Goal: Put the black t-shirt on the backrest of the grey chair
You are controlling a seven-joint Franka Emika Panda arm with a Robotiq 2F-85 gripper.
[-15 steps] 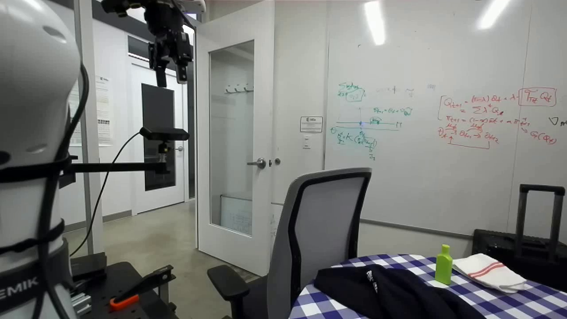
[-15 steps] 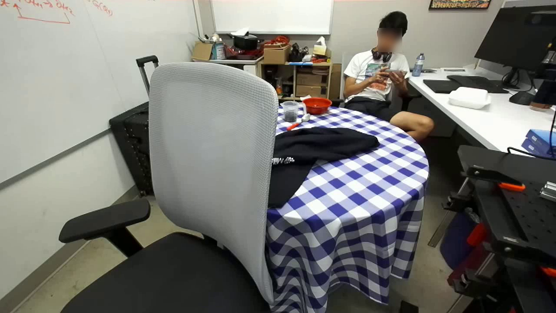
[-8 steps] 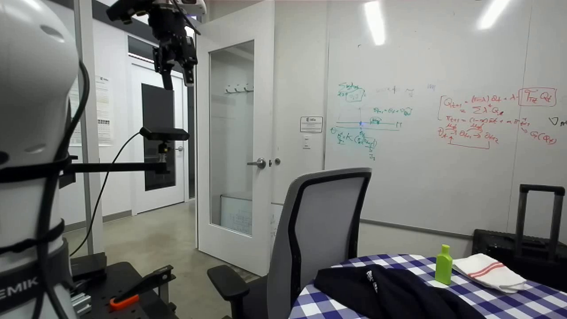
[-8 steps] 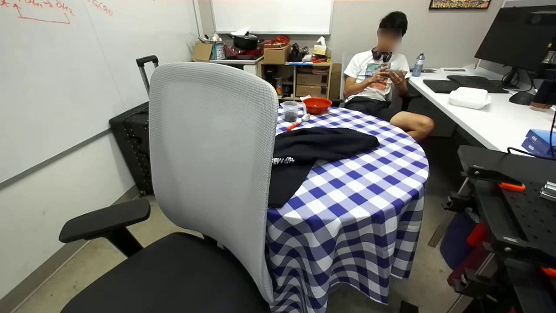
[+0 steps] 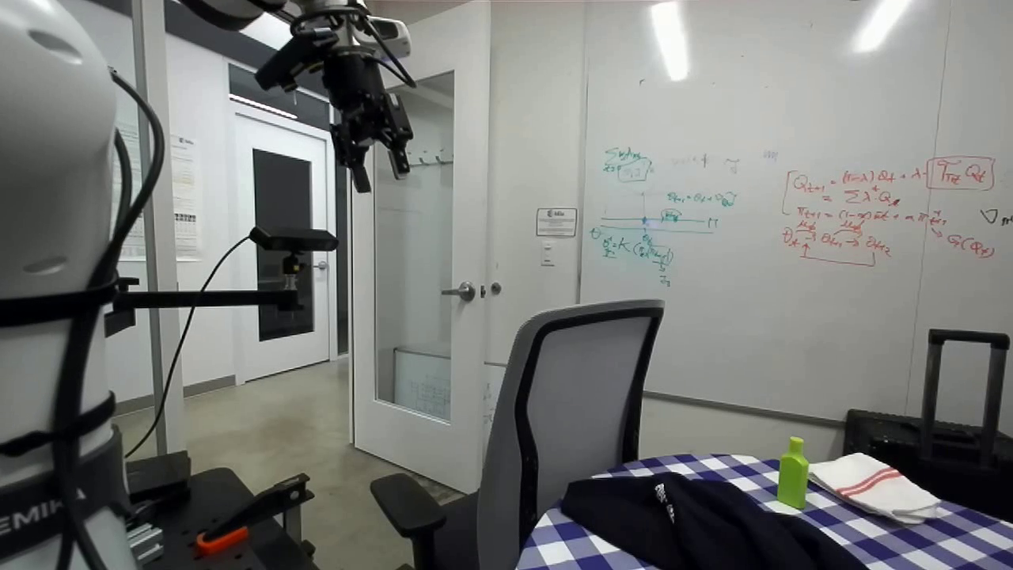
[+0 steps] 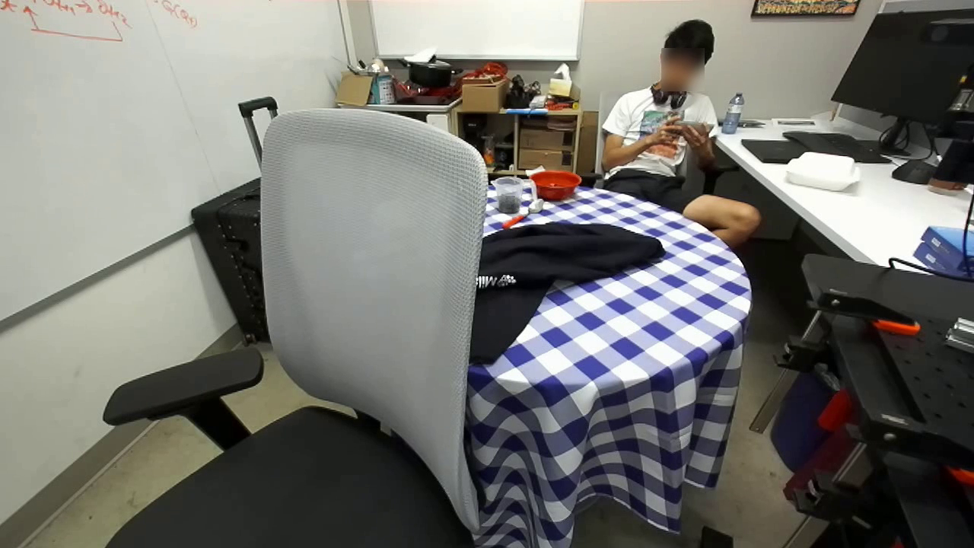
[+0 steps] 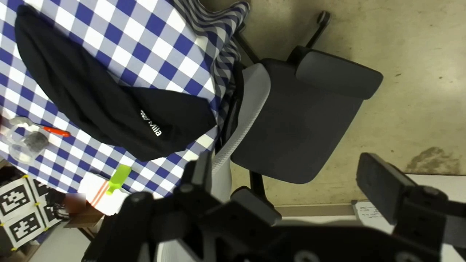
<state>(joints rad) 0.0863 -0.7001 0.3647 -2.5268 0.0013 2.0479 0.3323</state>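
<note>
The black t-shirt (image 5: 696,514) with white lettering lies bunched on the table with the blue-and-white checked cloth (image 6: 609,373). It also shows in an exterior view (image 6: 571,251), partly hidden by the backrest, and in the wrist view (image 7: 98,94). The grey chair's backrest (image 6: 365,251) stands upright at the table's edge and is bare; it also shows in an exterior view (image 5: 586,396) and the wrist view (image 7: 251,102). My gripper (image 5: 381,179) is open and empty, high up in front of the door. In the wrist view, my gripper (image 7: 284,160) has its fingers wide apart, with the chair far below.
A green bottle (image 5: 792,475) and a white striped towel (image 5: 878,487) are on the table, with a clear cup (image 6: 508,195) and a red bowl (image 6: 555,185). A person (image 6: 662,129) sits behind it. A camera on a bar (image 5: 293,239) is near my arm.
My gripper has moved right and down in an exterior view and is more tilted. It stays open. The t-shirt and chair have not moved.
</note>
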